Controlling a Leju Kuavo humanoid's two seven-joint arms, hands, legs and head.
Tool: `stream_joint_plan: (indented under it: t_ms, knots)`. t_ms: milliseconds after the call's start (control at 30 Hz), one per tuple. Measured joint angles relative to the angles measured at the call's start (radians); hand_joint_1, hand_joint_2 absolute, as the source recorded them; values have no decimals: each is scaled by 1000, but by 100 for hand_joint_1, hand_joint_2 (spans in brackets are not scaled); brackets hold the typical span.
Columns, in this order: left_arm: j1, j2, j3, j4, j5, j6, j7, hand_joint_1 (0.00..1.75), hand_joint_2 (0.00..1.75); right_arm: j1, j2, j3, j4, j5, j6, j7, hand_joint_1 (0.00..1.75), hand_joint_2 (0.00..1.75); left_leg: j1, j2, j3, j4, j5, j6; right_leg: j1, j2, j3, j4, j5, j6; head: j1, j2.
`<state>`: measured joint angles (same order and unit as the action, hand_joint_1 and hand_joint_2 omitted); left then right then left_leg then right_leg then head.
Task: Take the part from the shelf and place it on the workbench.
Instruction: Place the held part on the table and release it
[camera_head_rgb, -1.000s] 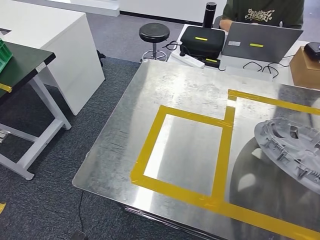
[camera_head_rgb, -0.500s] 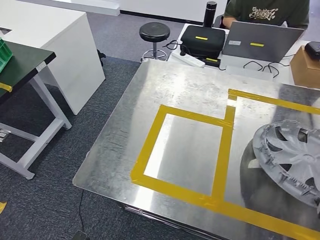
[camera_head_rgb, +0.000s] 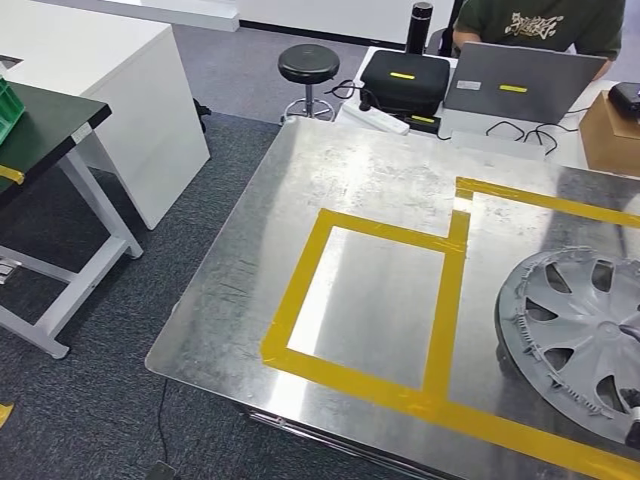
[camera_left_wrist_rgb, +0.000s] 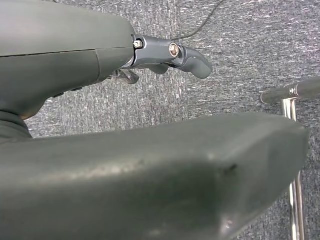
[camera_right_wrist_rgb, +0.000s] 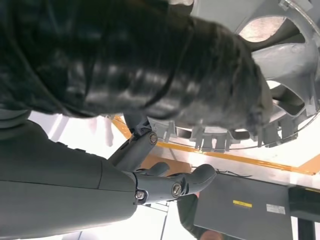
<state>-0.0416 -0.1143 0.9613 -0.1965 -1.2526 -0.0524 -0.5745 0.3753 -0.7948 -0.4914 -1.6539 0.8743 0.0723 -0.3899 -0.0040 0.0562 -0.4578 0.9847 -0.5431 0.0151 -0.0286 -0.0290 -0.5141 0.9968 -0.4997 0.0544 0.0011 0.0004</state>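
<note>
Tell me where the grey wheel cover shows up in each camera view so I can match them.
Head view: the wheel cover lies at the right edge, on the metal workbench.
Left wrist view: not in it; carpet under the left hand.
Right wrist view: along the top right, beside the right hand.
Shared landmark: the yellow tape, also in the right wrist view.
</note>
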Motion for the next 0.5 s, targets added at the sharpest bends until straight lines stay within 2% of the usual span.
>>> stream_joint_plan:
  t_ms: [100, 167, 233, 300, 400, 467, 500]
  knots:
    - [0, 0, 0, 0, -3, 0, 0, 0, 0, -11, 18, -4, 4, 12, -39, -13, 0, 0, 0, 0, 0, 0, 0, 0, 0, 0, 0, 0, 0, 0, 0, 0]
    - [0, -2, 0, 0, -7, 2, 0, 0, 0, -40, 67, -18, 8, 0, -131, -55, 0, 0, 0, 1, 0, 0, 1, 0, 1, 1, -1, 0, 1, 0, 0, 0]
    - [-1, -7, 0, 0, -12, 6, 0, 0, 0, -82, 158, -37, 10, -82, -232, -119, 0, 0, 0, 1, 0, 0, 1, -1, 2, 2, -2, 0, 1, -1, 0, 0]
    - [-2, -12, 1, 0, -16, 10, 1, 0, 0, -118, 260, -46, 5, -228, -289, -177, 0, 0, 1, 1, -1, 0, 2, -2, 3, 2, -2, 0, 2, -1, 0, 0]
    - [-5, -18, 3, 0, -20, 13, 2, 0, 0, -152, 420, -41, -29, -490, -318, -225, 0, 0, 2, 1, -3, -1, 3, -3, 3, 2, -3, 0, 2, -1, 0, 0]
    - [-5, -20, 5, 0, -23, 15, 2, 0, 0, -160, 508, -30, -68, -624, -318, -249, 0, 0, 3, 1, -4, -1, 4, -5, 4, 2, -4, 1, 2, -2, 0, 0]
    - [-6, -21, 6, 0, -25, 15, 2, 0, 0, -162, 543, -25, -89, -672, -317, -259, 44, 0, 3, 1, -5, -1, 4, -5, 4, 2, -4, 1, 3, -2, 0, 0]
